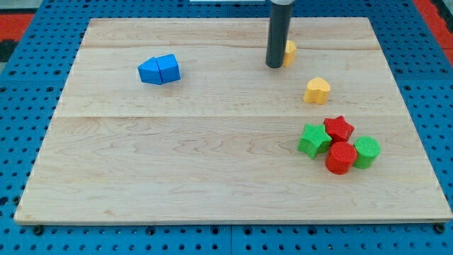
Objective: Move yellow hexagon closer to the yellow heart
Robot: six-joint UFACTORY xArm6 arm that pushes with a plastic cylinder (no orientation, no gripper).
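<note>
The yellow hexagon lies near the view's top, right of centre, mostly hidden behind my rod. My tip rests on the board at the hexagon's left side, touching or almost touching it. The yellow heart lies below and to the right of the hexagon, a short gap away.
Two blue blocks sit joined together at the view's upper left. At the lower right is a cluster: a green star, a red star, a red cylinder and a green cylinder. The wooden board lies on a blue pegboard.
</note>
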